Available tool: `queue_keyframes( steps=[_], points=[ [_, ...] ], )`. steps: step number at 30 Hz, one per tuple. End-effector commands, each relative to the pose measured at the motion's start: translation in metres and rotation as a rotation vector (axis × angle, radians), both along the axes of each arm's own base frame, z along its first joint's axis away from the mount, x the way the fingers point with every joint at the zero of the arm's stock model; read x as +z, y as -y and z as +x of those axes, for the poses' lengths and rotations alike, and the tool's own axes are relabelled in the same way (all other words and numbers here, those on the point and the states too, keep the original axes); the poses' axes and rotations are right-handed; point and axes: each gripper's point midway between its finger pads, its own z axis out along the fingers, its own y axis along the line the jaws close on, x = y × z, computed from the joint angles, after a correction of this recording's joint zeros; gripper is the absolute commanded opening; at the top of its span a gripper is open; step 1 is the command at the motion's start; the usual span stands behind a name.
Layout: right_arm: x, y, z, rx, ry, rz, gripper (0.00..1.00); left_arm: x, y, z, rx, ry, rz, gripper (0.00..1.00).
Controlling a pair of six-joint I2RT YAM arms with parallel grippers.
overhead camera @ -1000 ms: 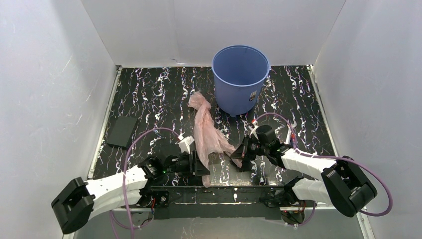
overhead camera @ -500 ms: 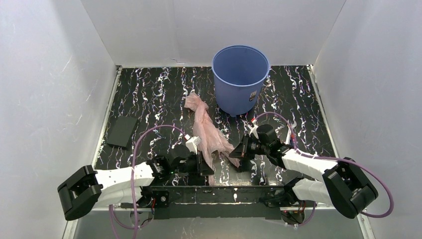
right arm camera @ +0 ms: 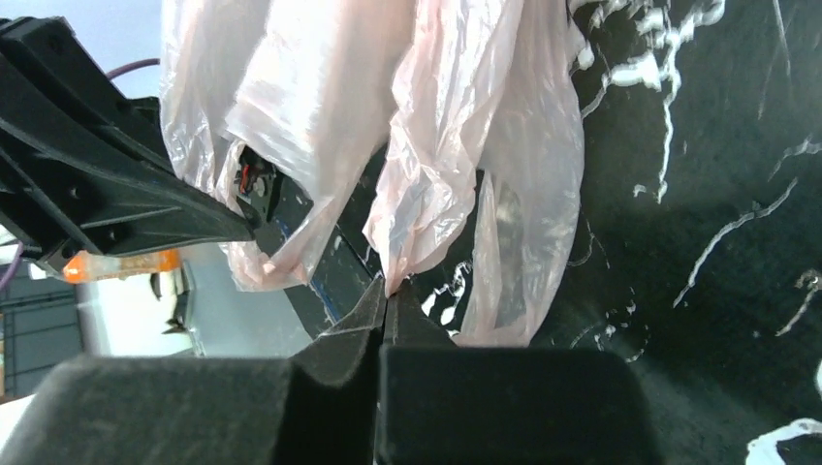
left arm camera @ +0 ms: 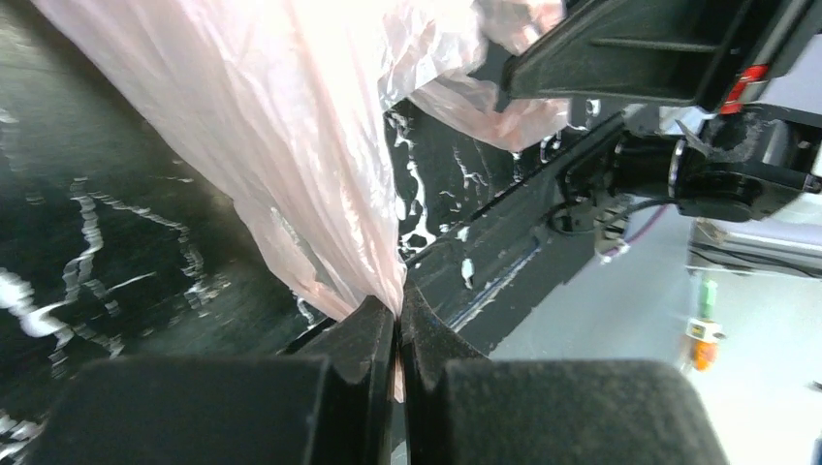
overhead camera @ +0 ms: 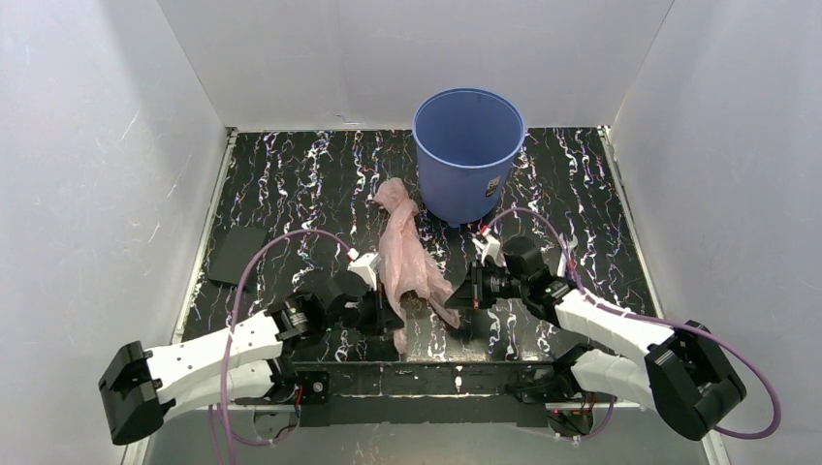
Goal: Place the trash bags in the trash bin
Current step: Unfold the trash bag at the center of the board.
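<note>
The pale-pink trash bag (overhead camera: 402,254) lies crumpled on the black marbled table, stretching from near the blue trash bin (overhead camera: 468,155) toward the near edge. My left gripper (overhead camera: 390,312) is shut on the bag's near left edge; in the left wrist view its jaws pinch the pink film (left arm camera: 330,184) at the left gripper's tips (left arm camera: 398,312). My right gripper (overhead camera: 458,300) is shut on the bag's near right part; the right wrist view shows the film (right arm camera: 436,145) drawn into the right gripper's closed tips (right arm camera: 386,289). The bin stands upright at the back.
A dark flat rectangular pad (overhead camera: 237,255) lies on the table at the left. White walls close in the table on three sides. The black mounting rail (overhead camera: 426,373) runs along the near edge between the arm bases.
My left gripper has shut on the bag's near left edge and moved slightly back. The right gripper has risen a little with the film. The bag has bunched and its far end moved.
</note>
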Motion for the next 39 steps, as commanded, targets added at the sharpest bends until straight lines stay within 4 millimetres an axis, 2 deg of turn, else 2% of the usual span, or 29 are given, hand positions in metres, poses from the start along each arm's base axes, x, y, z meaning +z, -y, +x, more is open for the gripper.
queue_keyframes(
  steps=[1,4,6,7,8,10,11,12,13,14,15,16,17,18,19,20,21,22,24,27,29,30,32,34,35,36,37,38,39],
  points=[
    [0.08,-0.021,0.026,0.03,0.214,0.027,0.01,0.041,-0.031,0.018,0.067,0.13,0.133,0.0],
    [0.158,-0.039,0.042,0.076,0.359,0.026,0.01,0.114,-0.055,0.035,0.082,0.288,0.231,0.0],
    [0.216,-0.052,0.055,0.078,0.468,0.018,0.01,0.177,-0.073,0.045,0.106,0.409,0.264,0.0],
    [0.254,-0.057,0.062,0.065,0.546,0.048,0.01,0.207,-0.083,0.05,0.113,0.483,0.281,0.0],
    [0.308,-0.061,0.062,0.065,0.641,0.121,0.01,0.24,-0.093,0.053,0.146,0.545,0.266,0.0],
    [0.38,-0.064,0.052,0.091,0.779,0.236,0.01,0.301,-0.111,0.053,0.19,0.668,0.196,0.0],
    [0.404,-0.062,0.044,0.106,0.836,0.283,0.01,0.325,-0.116,0.046,0.173,0.722,0.144,0.0],
    [0.416,-0.059,0.037,0.115,0.876,0.312,0.01,0.342,-0.118,0.037,0.131,0.764,0.094,0.0],
    [0.414,-0.055,0.031,0.113,0.895,0.323,0.01,0.349,-0.12,0.027,0.091,0.792,0.051,0.0],
    [0.389,-0.053,0.028,0.113,0.866,0.311,0.01,0.342,-0.124,0.02,0.094,0.773,0.024,0.0],
    [0.348,-0.054,0.027,0.115,0.797,0.285,0.01,0.314,-0.125,0.02,0.133,0.691,0.023,0.0],
    [0.281,-0.055,0.028,0.116,0.67,0.217,0.01,0.268,-0.121,0.02,0.167,0.576,0.042,0.0],
    [0.203,-0.049,0.027,0.102,0.51,0.097,0.01,0.185,-0.112,0.016,0.165,0.405,0.13,0.0],
    [0.136,-0.037,0.021,0.086,0.354,-0.029,0.01,0.127,-0.1,0.007,0.161,0.248,0.166,0.0],
    [0.09,-0.027,0.007,0.101,0.24,-0.095,0.01,0.077,-0.088,-0.006,0.153,0.096,0.169,0.0],
    [0.069,-0.022,-0.003,0.106,0.186,-0.112,0.01,0.043,-0.078,-0.017,0.149,-0.015,0.158,0.0],
    [0.064,-0.018,-0.003,0.072,0.183,-0.12,0.01,0.024,-0.072,-0.022,0.161,-0.07,0.143,0.0],
    [0.073,-0.016,0.003,0.029,0.215,-0.111,0.01,0.02,-0.07,-0.02,0.175,-0.071,0.132,0.0],
    [0.121,-0.022,0.022,0.004,0.355,-0.079,0.01,0.054,-0.08,-0.005,0.209,0.045,0.142,0.0],
    [0.203,-0.046,0.046,0.067,0.506,-0.047,0.01,0.146,-0.112,0.024,0.292,0.303,0.177,0.0],
    [0.283,-0.067,0.064,0.079,0.619,0.019,0.01,0.221,-0.134,0.038,0.337,0.477,0.174,0.0],
    [0.314,-0.076,0.075,0.075,0.659,0.034,0.01,0.259,-0.143,0.043,0.329,0.583,0.181,0.0],
    [0.393,-0.084,0.072,0.083,0.792,0.171,0.01,0.333,-0.148,0.042,0.301,0.732,0.11,0.0],
    [0.447,-0.077,0.052,0.105,0.912,0.309,0.01,0.374,-0.148,0.03,0.242,0.802,0.021,0.0],
    [0.45,-0.072,0.042,0.122,0.937,0.345,0.01,0.376,-0.146,0.024,0.21,0.804,-0.011,0.0],
    [0.444,-0.065,0.032,0.124,0.956,0.371,0.01,0.364,-0.145,0.021,0.202,0.784,-0.02,0.0],
    [0.413,-0.063,0.029,0.128,0.924,0.365,0.01,0.339,-0.144,0.02,0.221,0.723,-0.019,0.0],
    [0.373,-0.061,0.028,0.117,0.85,0.347,0.01,0.286,-0.138,0.023,0.241,0.619,0.032,0.0],
    [0.303,-0.06,0.032,0.104,0.72,0.255,0.01,0.255,-0.14,0.02,0.295,0.525,0.01,0.0]
  ],
)
